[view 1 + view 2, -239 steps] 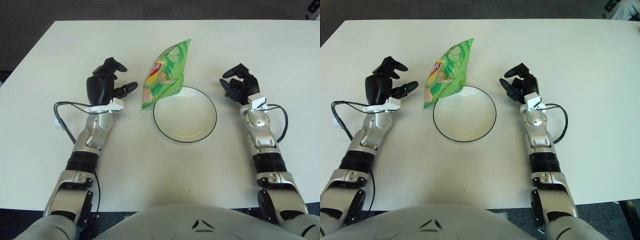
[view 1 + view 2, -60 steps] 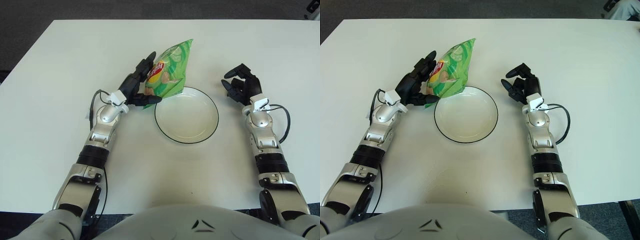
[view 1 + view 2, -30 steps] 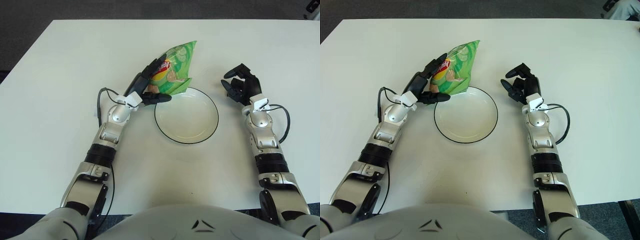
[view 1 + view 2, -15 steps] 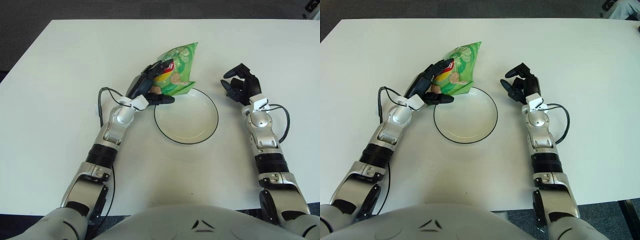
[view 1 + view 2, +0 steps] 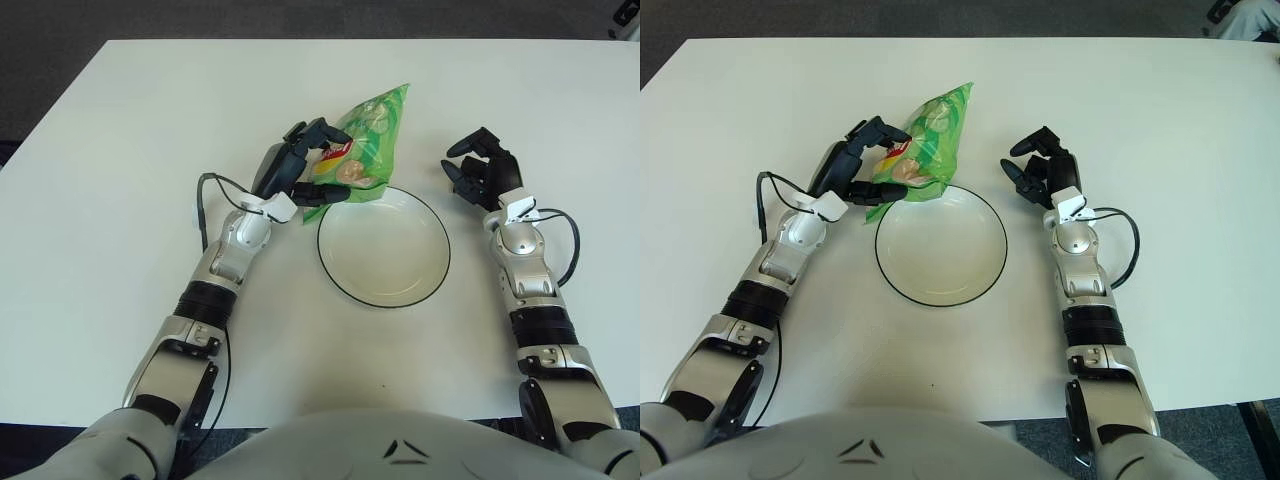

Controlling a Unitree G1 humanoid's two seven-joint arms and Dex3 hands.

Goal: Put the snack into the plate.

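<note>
On the white desk we see our left hand with its dark fingers pinching the lower left end of the green snack bag. That bag tilts up toward the far right, its lower edge just over the far-left rim of the black-edged plate, not yet inside it. Our right hand shows to the right of the plate, holding nothing, fingers loosely curled. Both eyes show much the same; only the right eye view catches a pale shape past the desk's far right corner.
</note>
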